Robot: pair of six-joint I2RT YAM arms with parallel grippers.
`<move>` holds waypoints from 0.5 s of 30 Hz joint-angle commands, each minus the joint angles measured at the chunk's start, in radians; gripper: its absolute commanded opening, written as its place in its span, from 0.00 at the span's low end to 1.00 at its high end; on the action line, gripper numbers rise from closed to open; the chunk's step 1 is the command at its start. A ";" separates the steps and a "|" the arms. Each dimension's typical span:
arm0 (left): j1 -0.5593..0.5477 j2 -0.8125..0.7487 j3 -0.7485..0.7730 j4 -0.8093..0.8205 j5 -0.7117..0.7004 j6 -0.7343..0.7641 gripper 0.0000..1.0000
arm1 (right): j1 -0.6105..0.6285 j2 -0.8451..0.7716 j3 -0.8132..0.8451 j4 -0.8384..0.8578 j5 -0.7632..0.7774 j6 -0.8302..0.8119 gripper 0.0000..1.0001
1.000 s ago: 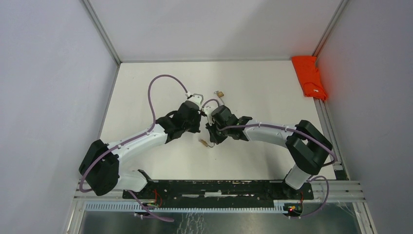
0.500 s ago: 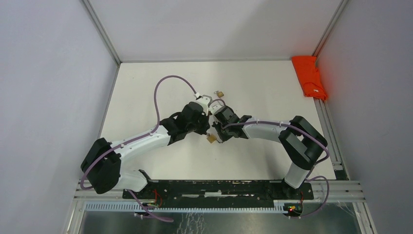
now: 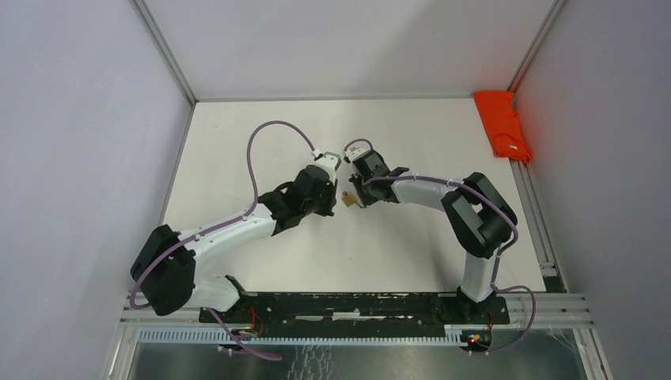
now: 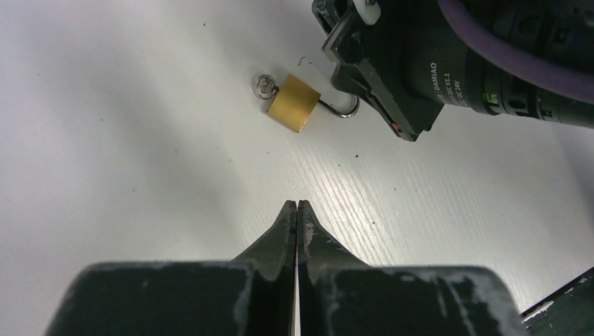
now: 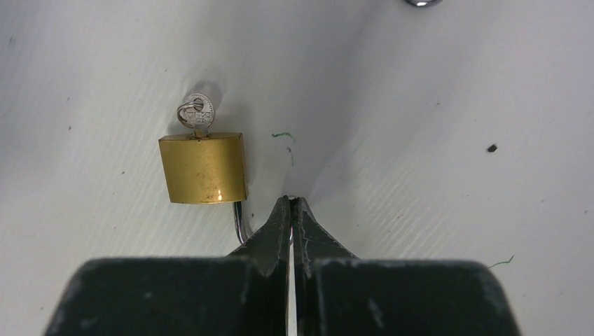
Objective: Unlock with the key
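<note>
Your right gripper [image 5: 291,201] has its fingers pressed together on the shackle of the brass padlock [image 5: 203,168], which lies on the white table [image 5: 434,105] just ahead and left of its tips. The shackle [image 5: 239,222] runs back beside the left finger. You can see the key [image 5: 195,112] seated in the lock's end farthest from that gripper. Your left gripper [image 4: 297,204] is likewise together but empty, the padlock lying ahead of it, clear of its tips.
</note>
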 commanded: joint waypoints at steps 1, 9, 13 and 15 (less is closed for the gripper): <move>0.004 -0.047 0.019 0.006 -0.051 0.005 0.02 | -0.008 0.042 0.035 -0.052 0.035 -0.030 0.00; 0.005 -0.053 0.020 -0.004 -0.071 0.003 0.02 | -0.016 -0.017 0.010 -0.011 0.018 -0.044 0.40; 0.005 -0.056 0.024 -0.007 -0.077 -0.002 0.02 | -0.016 -0.042 0.044 -0.024 0.016 -0.053 0.58; 0.004 -0.064 0.029 -0.014 -0.085 -0.002 0.02 | -0.016 -0.066 0.064 -0.036 0.022 -0.060 0.68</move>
